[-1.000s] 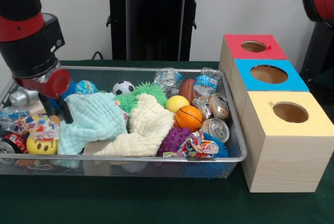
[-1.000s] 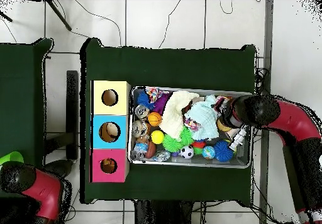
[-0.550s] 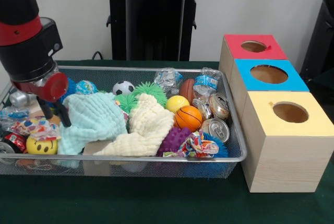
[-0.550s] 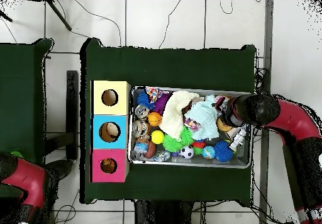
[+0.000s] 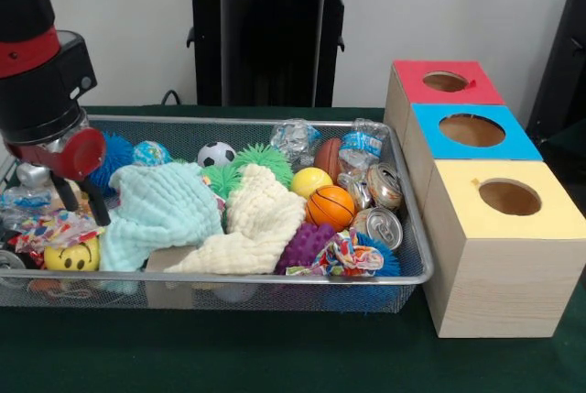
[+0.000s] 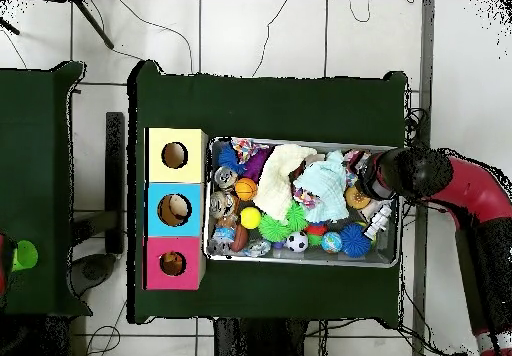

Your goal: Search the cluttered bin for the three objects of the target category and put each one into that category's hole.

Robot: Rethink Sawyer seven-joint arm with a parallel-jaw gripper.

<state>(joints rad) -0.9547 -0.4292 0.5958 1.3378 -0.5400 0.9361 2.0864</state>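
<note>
My gripper (image 5: 80, 208) hangs open at the left end of the wire bin (image 5: 275, 278), its two black fingers apart with nothing between them. It is just above a colourful rope toy (image 5: 57, 225) and a yellow smiley ball (image 5: 71, 255), beside a mint cloth (image 5: 165, 210). A cream cloth (image 5: 258, 221) lies in the middle. To its right are an orange basketball (image 5: 330, 205), a yellow ball (image 5: 309, 180), a purple knobbly ball (image 5: 304, 245), drink cans (image 5: 378, 225) and crushed bottles (image 5: 364, 143). The overhead view has the arm (image 6: 440, 180) reaching over the bin's right end (image 6: 392, 257).
Three wooden boxes stand in a row beside the bin, each with a round hole: red top (image 5: 446, 81), blue top (image 5: 472, 129), yellow top (image 5: 509, 198). A soccer ball (image 5: 216, 153), a green spiky ball (image 5: 264, 160) and a globe ball (image 5: 151, 152) lie along the bin's far side.
My gripper has slid further toward the bin's left end in the front view, still open. A second red arm at the front view's right edge has gone out of the picture.
</note>
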